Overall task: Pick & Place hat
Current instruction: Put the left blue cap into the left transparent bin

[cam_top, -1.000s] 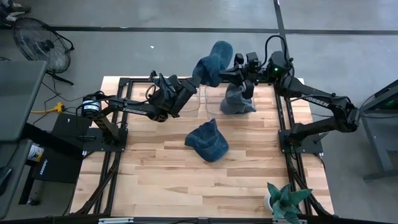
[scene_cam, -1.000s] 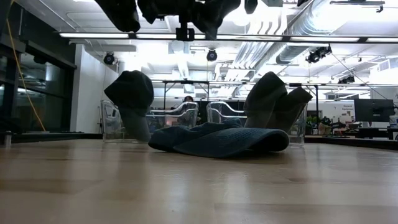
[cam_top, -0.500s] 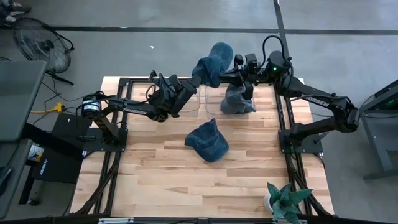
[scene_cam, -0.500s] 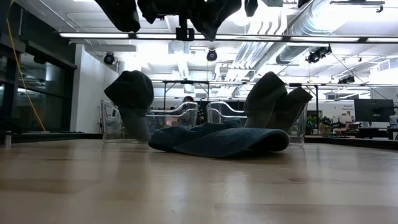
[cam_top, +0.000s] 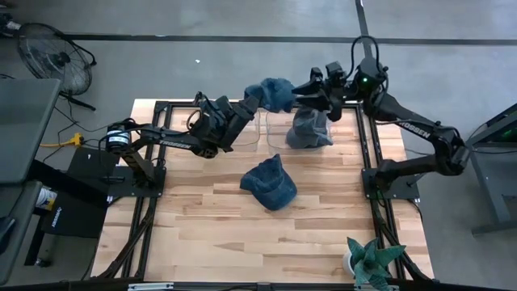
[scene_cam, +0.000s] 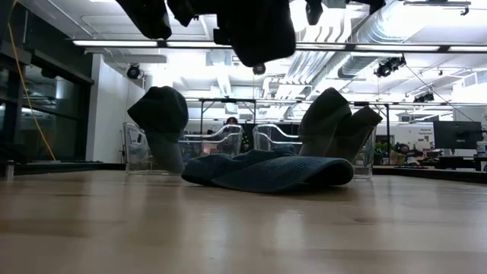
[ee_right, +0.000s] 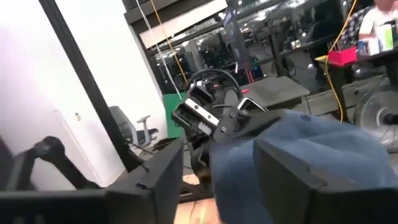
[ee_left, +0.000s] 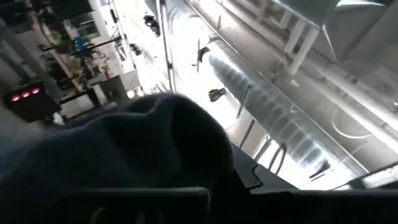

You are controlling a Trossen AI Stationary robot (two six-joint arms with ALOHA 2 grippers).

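Blue hats, seemingly four: left hand (cam_top: 252,103) clamps one (cam_top: 273,91), right hand (cam_top: 317,86) open.

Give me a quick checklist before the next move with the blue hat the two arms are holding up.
1. Left claw shut on the raised blue fabric hat: ok.
2. Right claw let go of that hat: cannot tell; it sits right against it.
3. Hat clear of the wooden table: ok.
4. Clear plastic bin visible for placing: ok.
5. Second blue hat lying on the table out of the way: ok.
6. Grey hat in the right-hand bin undisturbed: ok.
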